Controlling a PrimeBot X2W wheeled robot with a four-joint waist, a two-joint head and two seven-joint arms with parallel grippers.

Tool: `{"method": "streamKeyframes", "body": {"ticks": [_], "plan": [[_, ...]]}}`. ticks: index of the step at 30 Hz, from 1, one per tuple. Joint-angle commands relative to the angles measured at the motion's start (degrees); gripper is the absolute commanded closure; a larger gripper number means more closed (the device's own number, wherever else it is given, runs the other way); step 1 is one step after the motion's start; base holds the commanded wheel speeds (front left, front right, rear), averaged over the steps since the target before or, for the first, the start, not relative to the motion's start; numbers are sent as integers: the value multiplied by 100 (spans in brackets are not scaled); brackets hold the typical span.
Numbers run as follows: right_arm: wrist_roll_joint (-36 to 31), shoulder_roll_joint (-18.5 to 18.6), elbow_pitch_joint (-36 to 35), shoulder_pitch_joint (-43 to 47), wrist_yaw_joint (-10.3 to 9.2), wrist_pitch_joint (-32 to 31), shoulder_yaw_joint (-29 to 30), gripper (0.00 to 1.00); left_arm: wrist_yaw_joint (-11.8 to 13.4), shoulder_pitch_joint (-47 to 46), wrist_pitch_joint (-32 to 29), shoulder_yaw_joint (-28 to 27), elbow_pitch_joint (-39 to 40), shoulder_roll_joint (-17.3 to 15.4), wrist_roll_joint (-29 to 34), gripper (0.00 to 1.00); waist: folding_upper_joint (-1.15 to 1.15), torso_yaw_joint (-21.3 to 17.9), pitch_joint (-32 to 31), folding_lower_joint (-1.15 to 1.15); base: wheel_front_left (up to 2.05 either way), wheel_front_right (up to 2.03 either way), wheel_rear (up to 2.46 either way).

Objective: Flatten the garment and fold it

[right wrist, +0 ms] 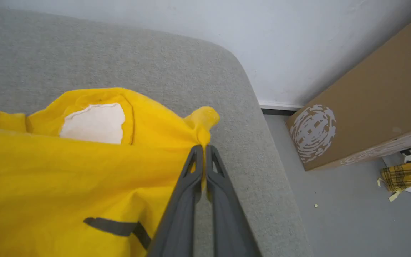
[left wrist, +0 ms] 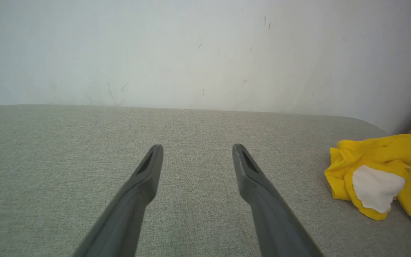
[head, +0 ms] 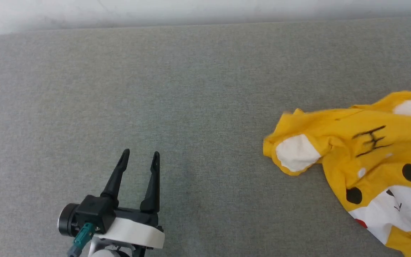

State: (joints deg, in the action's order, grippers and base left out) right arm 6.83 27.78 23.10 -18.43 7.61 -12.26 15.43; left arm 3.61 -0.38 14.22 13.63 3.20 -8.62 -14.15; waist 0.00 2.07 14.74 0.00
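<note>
Head view: our left gripper stands spread, lower left; the crumpled yellow shirt, white patches and black marks, runs off the right edge. Left wrist view: we see it cut off at right. Right wrist view: our right gripper pinches its edge, centre.

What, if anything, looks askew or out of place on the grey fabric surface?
The small bright yellow tiger-print T-shirt lies crumpled, not flat, to the robot's right on the grey fabric surface. The right gripper is shut on a pinch of it; the left gripper is open, apart from it.
</note>
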Motion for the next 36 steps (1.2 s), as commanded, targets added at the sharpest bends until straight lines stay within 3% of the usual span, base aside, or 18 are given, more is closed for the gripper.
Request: {"method": "streamKeyframes", "body": {"ticks": [1, 4, 5, 6, 7, 14, 19, 25, 28, 33, 36], "plan": [[-125, -59, 74, 157, -12, 45, 109, 100, 28, -43, 30, 1, 8, 0, -34, 0, 0, -13, 29, 0, 0, 0, 0], [-502, -277, 307, 385, -12, 134, 537, 100, 37, -49, -7, 9, 11, -31, -29, 0, 0, -37, 106, 0, 0, 0, 0], [-589, -392, 366, 433, -12, 152, 618, 87, 41, -52, -18, 12, 12, -40, -29, 0, 0, -48, 124, 0, 0, 0, 0], [-650, -509, 413, 451, -12, 179, 679, 58, 44, -58, -29, 13, 17, -48, -29, 0, 0, -63, 143, 0, 0, 0, 0], [-700, -617, 445, 453, -12, 216, 723, 0, 45, -67, -42, 17, 18, -55, -29, 0, 0, -75, 152, 0, 0, 0, 0], [-512, -1246, -33, 215, -12, 772, 907, 0, 63, -123, -70, 42, 34, -90, -23, 0, 0, -174, 47, 0, 0, 0, 0], [-131, -1721, -1137, 422, -12, 992, 949, 0, 87, -21, -46, 47, 64, -71, -68, 0, 0, -216, -186, 0, 0, 0, 0], [32, -2403, -2641, 1352, -12, 1010, 815, 0, 89, 224, -11, 81, 113, -83, -97, 0, 0, -193, -460, 0, 0, 0, 0], [160, -2480, -2986, 1938, -12, 1140, 710, 0, 130, 440, 10, 57, 145, -76, -129, 0, 0, -190, -583, 0, 0, 0, 0], [688, -2488, -2873, 2607, -12, 1391, 386, 0, 230, 860, 35, -34, 169, -79, -196, 0, 0, -243, -783, 0, 0, 0, 0], [634, -2488, -2851, 2742, -12, 1494, 309, 0, 252, 930, 34, -44, 189, -79, -219, 0, 0, -255, -864, 0, 0, 0, 0]]}}
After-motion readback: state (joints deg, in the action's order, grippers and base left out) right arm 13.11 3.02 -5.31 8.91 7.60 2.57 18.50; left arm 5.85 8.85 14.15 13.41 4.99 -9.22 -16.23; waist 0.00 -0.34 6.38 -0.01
